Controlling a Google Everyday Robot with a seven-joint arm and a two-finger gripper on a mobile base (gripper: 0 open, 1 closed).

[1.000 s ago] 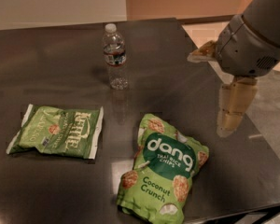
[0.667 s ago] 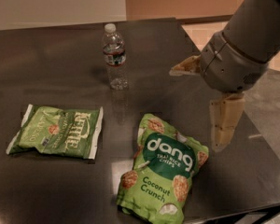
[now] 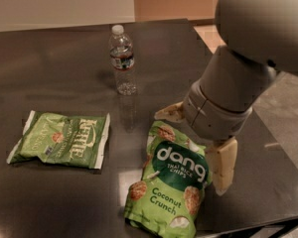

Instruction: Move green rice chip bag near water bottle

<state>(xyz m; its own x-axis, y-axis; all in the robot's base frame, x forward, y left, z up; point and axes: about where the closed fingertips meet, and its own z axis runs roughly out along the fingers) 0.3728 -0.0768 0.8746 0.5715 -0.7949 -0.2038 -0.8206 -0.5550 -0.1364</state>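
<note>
At the front of the dark table (image 3: pixel 49 68): green rice chip bag (image 3: pixel 171 182), flat, label up, top end toward the middle of the table, bottom end close to the front edge. Well apart from the water bottle (image 3: pixel 122 58), upright toward the back, white cap on, up and to the left of the bag, with bare table between.

To the left of the green rice chip bag, near but not touching: olive-green Kettle bag (image 3: pixel 62 139), also flat, long side running across the view.

Right over the top end of the green rice chip bag: jaws, spread wide, holding nothing. One pale jaw out to the left, just beside the bag's top left corner. The other pointing down along the bag's right side, tip low near the table. Perhaps touching the bag at its upper right edge; overlap there, contact hard to judge.

Behind the jaws: thick grey arm (image 3: pixel 238 83), filling the upper right of the view and hiding part of the table's right side. Beyond the table on the right: lighter floor (image 3: pixel 288 113). Along the back: pale wall (image 3: pixel 59 4).
</note>
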